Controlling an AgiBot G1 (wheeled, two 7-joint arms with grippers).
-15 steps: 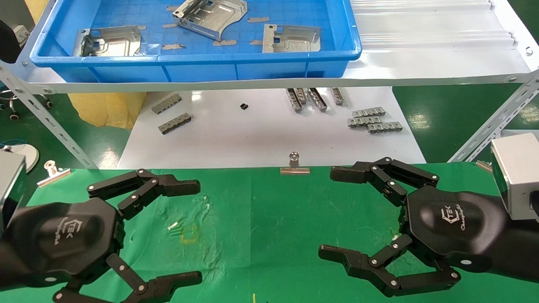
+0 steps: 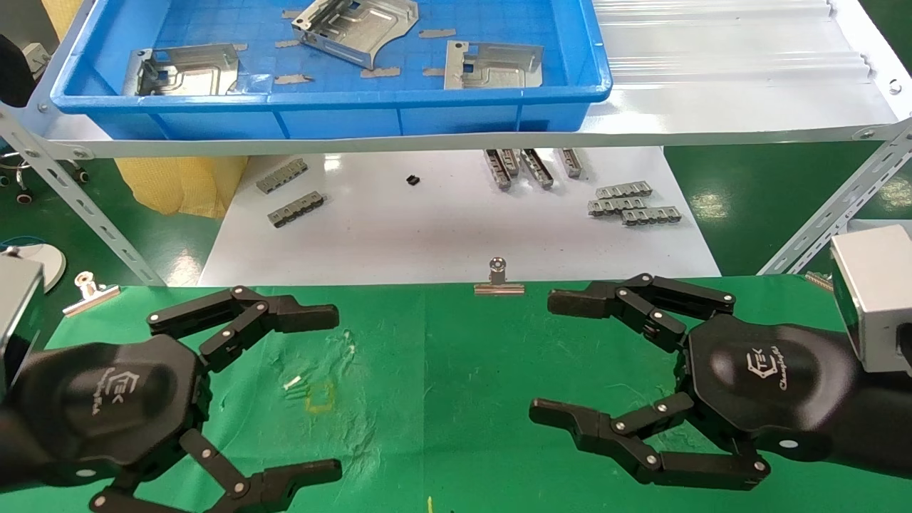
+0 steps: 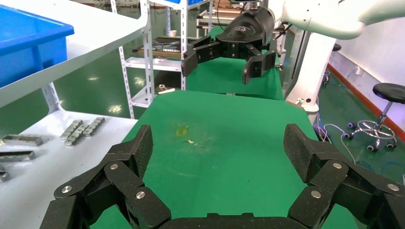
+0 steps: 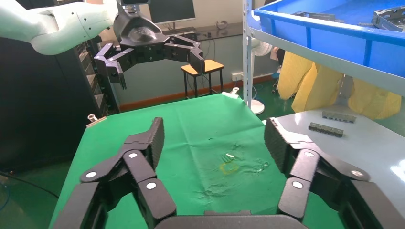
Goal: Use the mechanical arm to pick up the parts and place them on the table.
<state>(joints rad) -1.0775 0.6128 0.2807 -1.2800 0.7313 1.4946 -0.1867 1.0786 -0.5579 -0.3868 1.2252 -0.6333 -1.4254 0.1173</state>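
Three silvery sheet-metal parts (image 2: 189, 69) (image 2: 356, 28) (image 2: 493, 65) lie in the blue tray (image 2: 328, 100) on the raised shelf at the back. My left gripper (image 2: 329, 392) is open and empty, high over the green cloth table (image 2: 442, 370) at the left. My right gripper (image 2: 550, 356) is open and empty over the cloth at the right. Between them is the small yellow square mark (image 2: 320, 396). In the left wrist view my left gripper (image 3: 220, 143) is spread wide over bare cloth. In the right wrist view my right gripper (image 4: 215, 137) is spread with the yellow mark (image 4: 229, 168) well ahead of it.
A glossy white board (image 2: 427, 228) lies beyond the cloth with grey toothed strips (image 2: 630, 201) (image 2: 292, 199) on it. Binder clips (image 2: 499, 281) (image 2: 89, 292) sit at the cloth's far edge. Slanted shelf struts (image 2: 833, 206) (image 2: 71, 192) stand at both sides.
My right gripper has closed slightly, fingers still spread. The left gripper has not moved.
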